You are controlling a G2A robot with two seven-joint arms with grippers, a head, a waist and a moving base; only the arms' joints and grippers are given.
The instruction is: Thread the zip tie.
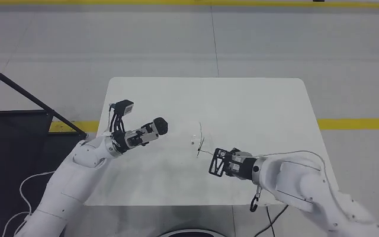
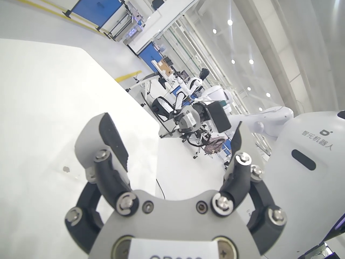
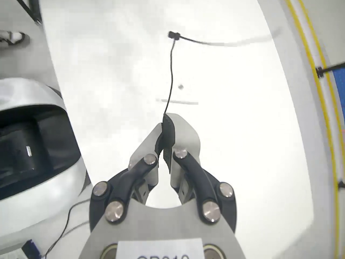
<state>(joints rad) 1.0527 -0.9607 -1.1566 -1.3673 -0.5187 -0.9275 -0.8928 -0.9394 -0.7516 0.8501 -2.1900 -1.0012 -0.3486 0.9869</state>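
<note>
— From where is the top view taken?
— From above the arms, looking down; the whole tabletop is taken in.
— And the wrist views?
— The left is tilted up across the tabletop toward the hall. The right is aimed down, close. The zip tie is shared by the right and top views.

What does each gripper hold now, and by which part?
The right gripper is shut on the zip tie, pinching the thin end of its strap, far from the head. The left gripper is open and holds nothing.
</note>
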